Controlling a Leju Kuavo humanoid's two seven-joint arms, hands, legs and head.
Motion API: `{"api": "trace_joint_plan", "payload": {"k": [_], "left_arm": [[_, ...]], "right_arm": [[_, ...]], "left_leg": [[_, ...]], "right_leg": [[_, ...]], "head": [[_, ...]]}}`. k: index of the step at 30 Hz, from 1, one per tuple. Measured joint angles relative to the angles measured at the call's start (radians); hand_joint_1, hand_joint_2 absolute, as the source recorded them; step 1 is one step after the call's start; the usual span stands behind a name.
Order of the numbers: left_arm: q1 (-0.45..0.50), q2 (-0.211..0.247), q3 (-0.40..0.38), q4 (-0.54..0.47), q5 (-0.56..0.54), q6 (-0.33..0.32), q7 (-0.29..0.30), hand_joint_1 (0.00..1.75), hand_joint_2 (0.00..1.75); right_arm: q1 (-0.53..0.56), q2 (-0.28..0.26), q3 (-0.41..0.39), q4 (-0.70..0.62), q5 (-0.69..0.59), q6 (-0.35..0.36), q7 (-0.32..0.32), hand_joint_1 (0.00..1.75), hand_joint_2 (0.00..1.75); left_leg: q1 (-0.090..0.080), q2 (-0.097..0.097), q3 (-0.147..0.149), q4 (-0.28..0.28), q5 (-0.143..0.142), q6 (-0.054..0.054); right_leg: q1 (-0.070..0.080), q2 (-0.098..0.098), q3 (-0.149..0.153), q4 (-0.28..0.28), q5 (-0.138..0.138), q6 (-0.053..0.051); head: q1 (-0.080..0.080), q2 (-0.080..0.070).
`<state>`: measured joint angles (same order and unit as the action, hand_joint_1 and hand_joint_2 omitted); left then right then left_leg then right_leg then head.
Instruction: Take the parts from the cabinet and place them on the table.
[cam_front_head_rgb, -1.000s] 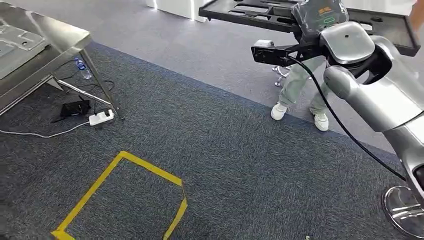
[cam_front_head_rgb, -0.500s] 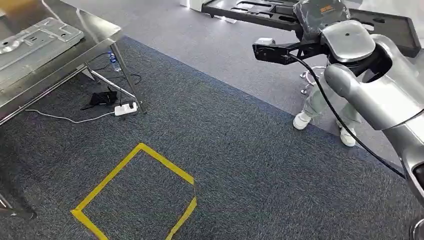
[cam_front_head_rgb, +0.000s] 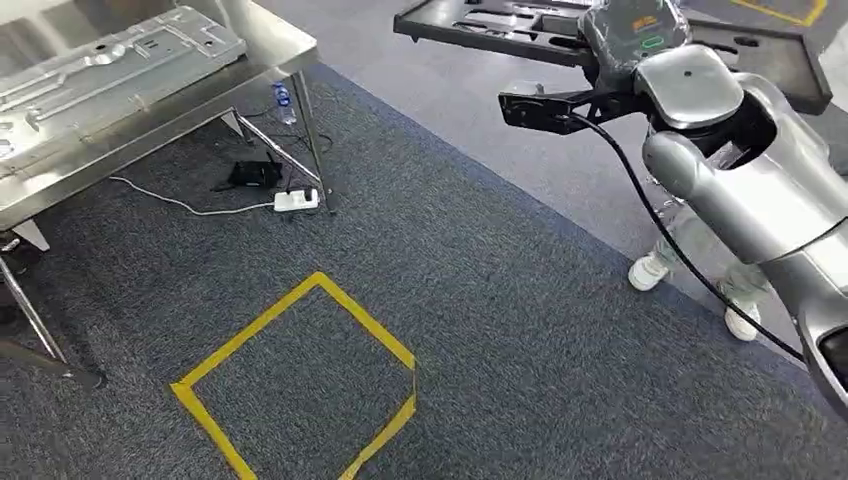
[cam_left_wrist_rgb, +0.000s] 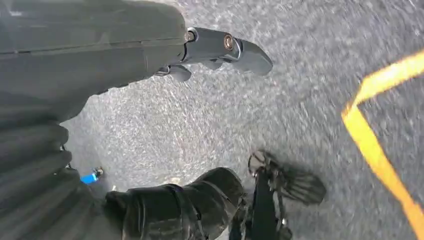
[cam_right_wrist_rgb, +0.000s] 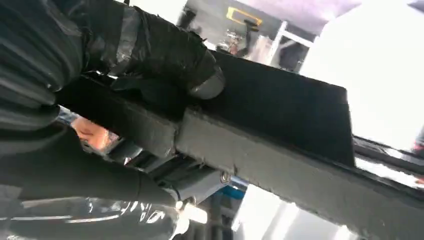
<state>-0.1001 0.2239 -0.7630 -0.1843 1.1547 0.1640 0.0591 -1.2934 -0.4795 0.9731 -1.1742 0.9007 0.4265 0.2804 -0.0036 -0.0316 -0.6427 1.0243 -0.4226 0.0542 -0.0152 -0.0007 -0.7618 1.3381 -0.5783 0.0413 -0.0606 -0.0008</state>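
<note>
My right hand (cam_front_head_rgb: 632, 35) grips a long black tray (cam_front_head_rgb: 500, 25) that juts out wide to both sides. The steel table (cam_front_head_rgb: 270, 45) stands well off to the left, a grey metal panel (cam_front_head_rgb: 110, 60) covering most of its top. Open carpet (cam_front_head_rgb: 480, 280) lies between. A person's legs (cam_front_head_rgb: 690, 255) stand close behind my right arm.

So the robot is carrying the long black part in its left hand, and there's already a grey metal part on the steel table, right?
Not the left: the head view shows the right hand holding the long black part. The grey metal part does lie on the steel table.
</note>
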Motion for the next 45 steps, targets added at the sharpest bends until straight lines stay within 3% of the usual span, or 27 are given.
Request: {"api": "trace_joint_plan", "payload": {"k": [2, 4, 5, 7, 9, 11, 12, 14, 15, 17, 18, 19, 20, 21, 24, 25, 26, 28, 30, 32, 34, 35, 39, 40, 41, 42, 45], "left_arm": [[0.000, 0.000, 0.000, 0.000, 0.000, 0.000, 0.000, 0.00, 1.75], [0.000, -0.001, 0.000, 0.000, 0.001, -0.001, 0.000, 0.00, 1.75], [-0.001, -0.001, 0.000, 0.000, 0.001, -0.001, 0.000, 0.00, 1.75], [0.000, -0.001, 0.000, 0.000, 0.001, -0.001, 0.000, 0.00, 1.75], [0.007, 0.000, 0.000, 0.000, 0.000, 0.000, 0.001, 0.00, 1.75], [0.007, -0.002, 0.000, 0.000, 0.000, -0.001, 0.000, 0.00, 1.75], [0.006, -0.001, 0.000, 0.000, 0.000, -0.001, 0.000, 0.00, 1.75], [0.005, -0.002, 0.000, 0.000, 0.000, -0.001, 0.001, 0.00, 1.75], [0.006, -0.002, 0.000, 0.000, 0.000, -0.001, 0.002, 0.00, 1.75], [0.007, -0.002, 0.000, 0.000, -0.003, -0.001, 0.002, 0.00, 1.75], [0.006, -0.002, 0.000, 0.000, -0.003, -0.001, 0.001, 0.00, 1.75], [0.006, -0.002, 0.000, 0.000, -0.004, -0.001, -0.001, 0.00, 1.75], [0.004, -0.002, 0.000, 0.000, -0.004, -0.001, -0.005, 0.00, 1.75], [0.003, 0.000, 0.000, 0.000, -0.007, -0.002, -0.008, 0.00, 1.75], [0.005, 0.000, 0.000, 0.000, -0.010, -0.002, -0.011, 0.00, 1.75], [0.005, 0.001, 0.000, 0.000, -0.010, -0.002, -0.012, 0.00, 1.75], [0.003, 0.000, 0.000, 0.000, -0.011, -0.003, -0.014, 0.00, 1.75], [-0.001, 0.000, 0.000, 0.000, -0.011, -0.003, -0.014, 0.00, 1.75], [0.000, 0.000, -0.001, 0.000, -0.011, -0.003, -0.015, 0.00, 1.75], [0.000, 0.000, -0.001, 0.000, -0.011, -0.003, -0.014, 0.00, 1.75], [0.000, -0.001, -0.001, 0.000, -0.011, -0.003, -0.015, 0.00, 1.75], [0.000, -0.001, -0.001, 0.000, -0.011, -0.003, -0.015, 0.00, 1.75], [0.007, 0.000, -0.001, 0.000, -0.014, -0.011, -0.017, 0.00, 1.75], [0.009, 0.003, -0.001, 0.000, -0.014, -0.013, -0.016, 0.00, 1.75], [0.008, -0.001, -0.001, 0.000, -0.014, -0.016, -0.015, 0.00, 1.75], [0.007, -0.001, -0.002, 0.000, -0.014, -0.017, -0.014, 0.00, 1.75], [0.005, -0.002, -0.002, 0.000, -0.015, -0.018, -0.007, 0.00, 1.75]], "right_arm": [[0.002, 0.000, 0.000, 0.002, 0.000, 0.000, 0.000, 1.75, 1.75], [0.001, 0.000, 0.000, 0.002, 0.001, 0.000, 0.000, 1.75, 1.75], [0.001, 0.000, -0.001, 0.002, 0.002, 0.000, 0.000, 1.75, 1.75], [0.002, 0.001, -0.002, 0.003, 0.003, -0.001, -0.002, 1.75, 1.75], [0.002, 0.002, -0.002, 0.004, 0.008, 0.000, -0.003, 1.75, 1.75], [0.002, 0.010, -0.002, 0.003, 0.010, 0.000, -0.007, 1.75, 1.75], [0.001, 0.010, -0.003, 0.003, 0.012, 0.000, -0.008, 1.75, 1.75], [0.002, 0.010, -0.004, 0.003, 0.015, 0.001, -0.008, 1.75, 1.75], [0.005, 0.010, -0.004, 0.003, 0.015, 0.000, -0.010, 1.75, 1.75], [0.008, 0.011, -0.004, 0.004, 0.014, -0.001, -0.011, 1.75, 1.75], [0.008, 0.012, -0.004, 0.005, 0.013, -0.002, -0.012, 1.75, 1.75], [0.008, 0.013, -0.005, 0.005, 0.013, -0.003, -0.012, 1.75, 1.75], [0.008, 0.013, -0.006, 0.005, 0.014, -0.004, -0.012, 1.75, 1.75], [0.007, 0.013, -0.008, 0.007, 0.014, -0.005, -0.011, 1.75, 1.75], [0.008, 0.017, -0.009, 0.010, 0.014, -0.006, -0.012, 1.75, 1.75], [0.008, 0.018, -0.010, 0.010, 0.014, -0.006, -0.013, 1.75, 1.75], [0.008, 0.018, -0.013, 0.010, 0.014, -0.006, -0.016, 1.75, 1.75], [0.008, 0.018, -0.019, 0.011, 0.014, -0.007, -0.018, 1.75, 1.75], [0.015, 0.018, -0.019, 0.015, 0.014, -0.006, -0.018, 1.75, 1.75], [0.022, 0.018, -0.019, 0.018, 0.014, -0.006, -0.018, 1.75, 1.75], [0.019, 0.018, -0.021, 0.018, 0.014, -0.007, -0.018, 1.75, 1.75], [0.019, 0.018, -0.024, 0.019, 0.014, -0.007, -0.018, 1.75, 1.75], [0.020, 0.019, -0.025, 0.021, 0.014, -0.006, -0.019, 1.75, 1.75], [0.019, 0.025, -0.025, 0.020, 0.015, -0.006, -0.019, 1.75, 1.75], [0.019, 0.027, -0.025, 0.020, 0.015, -0.006, -0.019, 1.75, 1.75], [0.018, 0.027, -0.026, 0.021, 0.016, -0.006, -0.019, 1.75, 1.75], [0.019, 0.027, -0.026, 0.021, 0.019, -0.005, -0.020, 1.75, 1.75]], "left_leg": [[0.001, -0.024, 0.001, 0.007, -0.004, -0.001], [0.003, -0.048, 0.000, 0.019, -0.013, -0.010], [-0.002, -0.058, -0.009, 0.026, -0.017, -0.017], [0.007, -0.075, -0.015, 0.026, -0.012, -0.027], [0.007, -0.097, -0.015, 0.016, -0.007, -0.041], [0.004, -0.021, -0.033, 0.061, -0.041, -0.052], [0.007, 0.001, -0.063, 0.121, -0.073, -0.058], [0.014, 0.019, -0.136, 0.267, -0.126, -0.066], [0.017, 0.022, -0.157, 0.300, -0.126, -0.070], [0.020, 0.028, -0.126, 0.227, -0.069, -0.072], [0.020, 0.035, -0.086, 0.147, -0.027, -0.072], [0.018, 0.063, -0.032, 0.045, 0.014, -0.069], [0.003, 0.094, -0.014, 0.018, -0.007, -0.065], [0.002, 0.083, -0.016, 0.010, -0.001, -0.053], [0.000, 0.059, -0.017, 0.006, -0.003, -0.038], [0.012, 0.051, -0.004, -0.008, 0.004, -0.028], [0.011, 0.041, 0.000, -0.012, 0.006, -0.022], [0.010, 0.022, 0.002, -0.011, 0.004, -0.013], [0.008, 0.002, 0.003, -0.009, 0.001, -0.009], [0.008, -0.022, 0.005, -0.002, -0.004, -0.011], [0.010, -0.046, 0.006, 0.009, -0.012, -0.018], [0.011, -0.057, 0.000, 0.015, -0.017, -0.025], [0.016, -0.092, -0.011, 0.013, -0.011, -0.048], [0.017, -0.077, -0.015, 0.018, -0.017, -0.053], [0.009, -0.026, -0.023, 0.037, -0.030, -0.062], [0.012, 0.007, -0.048, 0.094, -0.063, -0.070], [0.017, 0.027, -0.153, 0.299, -0.137, -0.078]], "right_leg": [[-0.002, 0.002, 0.028, -0.086, 0.071, -0.003], [-0.007, 0.042, 0.106, -0.264, 0.155, -0.008], [-0.008, 0.071, 0.123, -0.285, 0.136, -0.008], [-0.003, 0.055, 0.125, -0.289, 0.138, -0.011], [-0.007, 0.035, 0.131, -0.301, 0.143, -0.025], [-0.009, 0.015, 0.144, -0.314, 0.145, -0.034], [-0.007, 0.005, 0.147, -0.315, 0.144, -0.038], [-0.005, -0.014, 0.149, -0.314, 0.140, -0.042], [-0.005, -0.024, 0.150, -0.313, 0.138, -0.043], [-0.006, -0.039, 0.152, -0.312, 0.133, -0.039], [-0.007, -0.048, 0.155, -0.309, 0.130, -0.037], [-0.007, -0.056, 0.160, -0.308, 0.125, -0.032], [0.000, -0.063, 0.161, -0.309, 0.122, -0.027], [0.004, -0.070, 0.161, -0.308, 0.121, -0.024], [0.007, -0.093, 0.173, -0.319, 0.117, -0.008], [0.000, -0.085, 0.169, -0.313, 0.106, -0.001], [-0.001, -0.046, 0.159, -0.279, 0.086, -0.001], [-0.001, -0.008, 0.080, -0.121, 0.015, 0.000], [-0.001, 0.000, 0.004, 0.007, -0.020, 0.003], [-0.002, 0.001, 0.013, -0.048, 0.045, 0.001], [-0.006, 0.016, 0.089, -0.222, 0.141, -0.005], [-0.009, 0.065, 0.115, -0.279, 0.140, -0.010], [-0.004, 0.043, 0.127, -0.296, 0.139, -0.021], [-0.014, 0.030, 0.134, -0.307, 0.144, -0.030], [-0.013, 0.022, 0.142, -0.312, 0.143, -0.033], [-0.012, 0.010, 0.146, -0.313, 0.142, -0.040], [-0.010, -0.017, 0.148, -0.311, 0.137, -0.043]], "head": [[0.000, 0.000], [0.000, 0.000], [0.000, 0.000], [0.002, 0.000], [0.002, 0.000], [-0.003, 0.000], [-0.002, 0.000], [-0.004, 0.000], [-0.004, 0.000], [-0.004, 0.000], [-0.004, 0.000], [-0.005, 0.000], [-0.005, 0.000], [-0.001, 0.000], [0.000, 0.000], [0.000, 0.000], [0.005, 0.000], [0.012, 0.000], [0.012, 0.000], [0.014, 0.000], [0.014, 0.000], [0.014, 0.000], [0.017, 0.000], [0.017, 0.000], [0.012, 0.000], [0.010, 0.000], [0.009, 0.000]]}}
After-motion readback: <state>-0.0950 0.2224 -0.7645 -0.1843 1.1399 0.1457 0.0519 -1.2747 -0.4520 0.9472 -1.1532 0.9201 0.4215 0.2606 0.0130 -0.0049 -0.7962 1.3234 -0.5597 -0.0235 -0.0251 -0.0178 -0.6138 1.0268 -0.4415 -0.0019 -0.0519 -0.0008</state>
